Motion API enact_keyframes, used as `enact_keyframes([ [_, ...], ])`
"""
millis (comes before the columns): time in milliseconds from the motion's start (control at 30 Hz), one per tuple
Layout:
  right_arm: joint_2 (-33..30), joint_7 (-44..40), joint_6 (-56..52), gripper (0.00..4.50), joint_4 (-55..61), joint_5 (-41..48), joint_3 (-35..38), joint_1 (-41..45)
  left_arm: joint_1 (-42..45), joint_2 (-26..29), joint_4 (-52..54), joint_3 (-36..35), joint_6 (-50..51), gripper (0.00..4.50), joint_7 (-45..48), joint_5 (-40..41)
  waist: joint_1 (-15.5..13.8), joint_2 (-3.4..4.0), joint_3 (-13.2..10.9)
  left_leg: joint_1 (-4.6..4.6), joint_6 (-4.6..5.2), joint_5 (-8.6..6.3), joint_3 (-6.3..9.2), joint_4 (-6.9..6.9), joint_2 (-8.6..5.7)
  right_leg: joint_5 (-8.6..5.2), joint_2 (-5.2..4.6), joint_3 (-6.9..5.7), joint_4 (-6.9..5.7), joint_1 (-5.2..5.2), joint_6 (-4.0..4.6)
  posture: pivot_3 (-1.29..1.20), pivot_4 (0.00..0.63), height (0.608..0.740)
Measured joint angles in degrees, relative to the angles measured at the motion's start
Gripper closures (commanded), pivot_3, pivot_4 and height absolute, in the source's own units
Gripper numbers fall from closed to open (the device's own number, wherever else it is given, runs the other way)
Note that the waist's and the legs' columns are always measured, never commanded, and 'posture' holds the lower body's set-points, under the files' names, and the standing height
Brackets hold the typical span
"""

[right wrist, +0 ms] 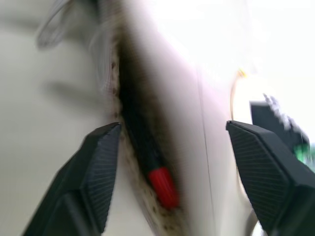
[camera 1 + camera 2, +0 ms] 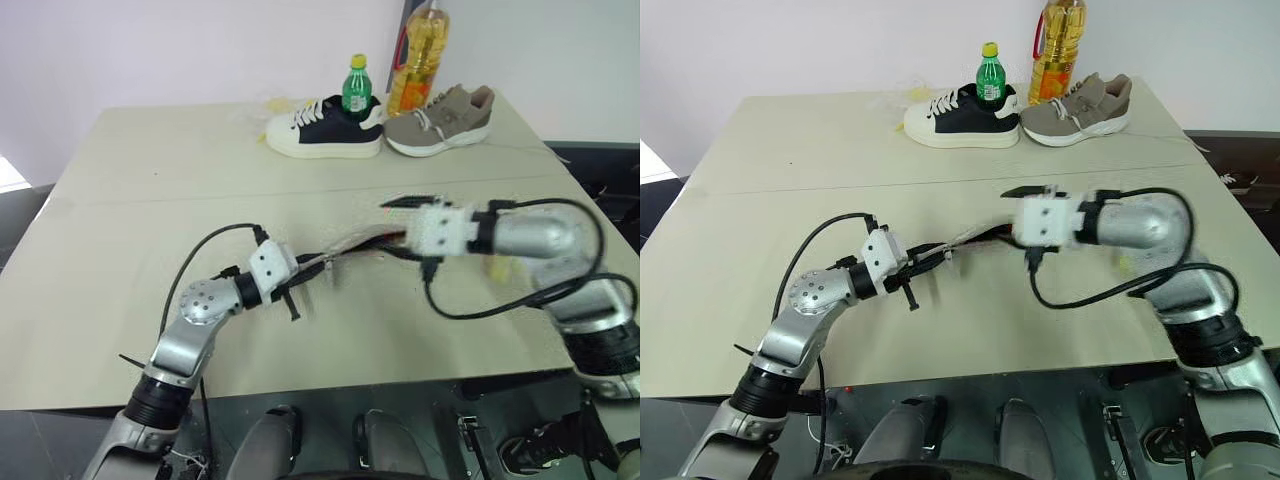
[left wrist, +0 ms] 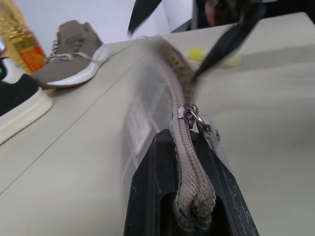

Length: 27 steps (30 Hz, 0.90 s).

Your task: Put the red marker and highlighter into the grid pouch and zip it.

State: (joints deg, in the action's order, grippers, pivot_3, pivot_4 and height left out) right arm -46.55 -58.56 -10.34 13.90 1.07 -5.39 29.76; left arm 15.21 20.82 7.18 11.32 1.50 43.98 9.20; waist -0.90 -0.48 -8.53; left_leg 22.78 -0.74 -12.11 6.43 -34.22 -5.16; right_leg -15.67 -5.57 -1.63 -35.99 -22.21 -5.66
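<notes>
The left gripper (image 3: pixel 189 196) pinches the limp grid pouch (image 3: pixel 162 98) by its zipper end. The right gripper (image 1: pixel 172 162), jaws wide, hovers over the red marker (image 1: pixel 160 184) inside. The light, slick highlighter (image 3: pixel 214 56) lies beyond; it is best gripped mid-barrel.

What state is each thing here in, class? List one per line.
grid pouch: off the table, one end clamped, mouth open.
red marker: inside the pouch.
highlighter: lying on the table.
left gripper: shut on the pouch's zipper end.
right gripper: open above the pouch mouth.
</notes>
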Motion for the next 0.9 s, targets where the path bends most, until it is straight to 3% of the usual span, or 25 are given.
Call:
enact_keyframes([
  [67,-0.3,0.7,-10.2,1.18,0.6,5.6,5.6,-0.5,0.7,-1.2,-1.3,0.0,-0.8,4.50,-1.8,-0.9,0.0,-0.01,0.0,0.00,0.00,0.00,0.00,-0.03,0.00,0.00,0.00,0.00,0.01,0.03,0.01,0.00,0.150,0.738],
  [100,-0.3,3.0,-16.9,0.75,-1.2,7.9,10.2,-0.5,1.5,-2.1,-2.6,0.0,-1.0,4.50,-3.1,-1.6,-0.1,-0.03,0.0,0.00,0.00,0.00,0.00,-0.08,-0.01,0.01,0.00,0.00,0.00,0.04,0.03,0.00,0.150,0.738],
  [200,0.1,9.2,-27.2,0.03,-5.4,8.6,14.9,-0.5,2.4,-3.1,-4.3,0.2,-1.8,4.50,-4.3,-2.5,-0.1,-0.07,0.1,-0.04,0.00,0.00,-0.01,-0.08,0.00,0.01,0.00,0.00,-0.01,0.09,0.04,0.00,0.150,0.738],
  [400,6.9,28.3,-50.0,0.03,-16.4,6.0,22.6,-0.2,4.2,-3.5,-7.2,0.6,-3.3,4.50,-5.3,-4.7,0.4,0.05,0.1,0.03,0.01,0.01,-0.12,-0.01,0.04,0.03,0.00,0.06,-0.11,-0.13,0.05,0.00,0.150,0.738],
  [600,14.0,38.8,-58.7,0.03,-19.1,6.4,27.4,0.6,5.4,-4.2,-9.0,1.0,-4.4,4.50,-5.5,-5.4,0.2,0.07,0.1,0.01,0.01,0.01,-0.11,-0.02,0.00,0.04,0.01,0.05,-0.11,-0.07,0.04,0.00,0.150,0.738],
  [700,14.7,40.5,-60.0,0.83,-19.4,7.0,27.4,0.2,5.4,-4.6,-9.3,1.0,-4.6,4.50,-5.5,-5.5,0.2,0.07,0.1,0.01,0.02,0.01,-0.11,-0.02,-0.01,0.04,0.01,0.05,-0.11,-0.06,0.04,0.00,0.150,0.738],
  [867,14.8,42.1,-59.6,3.36,-20.0,7.5,27.9,0.2,5.4,-4.7,-9.4,1.0,-4.6,4.50,-5.5,-5.7,0.2,0.07,0.1,0.00,0.02,0.01,-0.11,-0.03,0.00,0.04,0.03,0.03,-0.12,-0.04,0.04,0.00,0.150,0.738],
  [900,14.7,42.1,-59.4,3.65,-20.1,7.7,27.7,0.2,5.4,-4.7,-9.4,1.0,-4.7,4.50,-5.5,-5.8,0.3,0.07,0.1,-0.01,0.02,0.01,-0.11,-0.03,0.00,0.04,0.03,0.04,-0.12,-0.04,0.03,0.00,0.150,0.738],
])
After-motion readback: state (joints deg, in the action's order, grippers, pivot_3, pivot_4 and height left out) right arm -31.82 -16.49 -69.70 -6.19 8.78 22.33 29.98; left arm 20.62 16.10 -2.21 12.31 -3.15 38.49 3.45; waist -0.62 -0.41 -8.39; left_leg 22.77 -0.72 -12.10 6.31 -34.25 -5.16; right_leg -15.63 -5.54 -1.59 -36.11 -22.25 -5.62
